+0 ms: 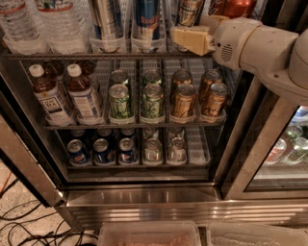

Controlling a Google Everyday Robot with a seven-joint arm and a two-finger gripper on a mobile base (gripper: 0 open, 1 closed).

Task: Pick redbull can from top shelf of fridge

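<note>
From the one camera view, the fridge (144,204) stands open in front of me, steel frame below and wire racks of drinks inside; on the top shelf (72,55) the redbull can (107,19) stands upright in its clear lane tray, silver with blue-grey panels, between the water bottles (57,24) on its left and a mostly blue slim can (147,19) on its right. The gripper (179,38) hangs at the front edge of that same shelf, further right, just in front of a dark can (189,10) and well apart from the redbull can (the blue can's lane lies between them); whether the claw is released or clenched I cannot tell from here, though it seems to carry nothing. The pale arm (260,48) reaches in from the right; below it sit green cans (120,101) and gold cans (184,101), with tea bottles (50,93) to the left; short blue cans (103,150) fill the left half of the lowest rack.
</note>
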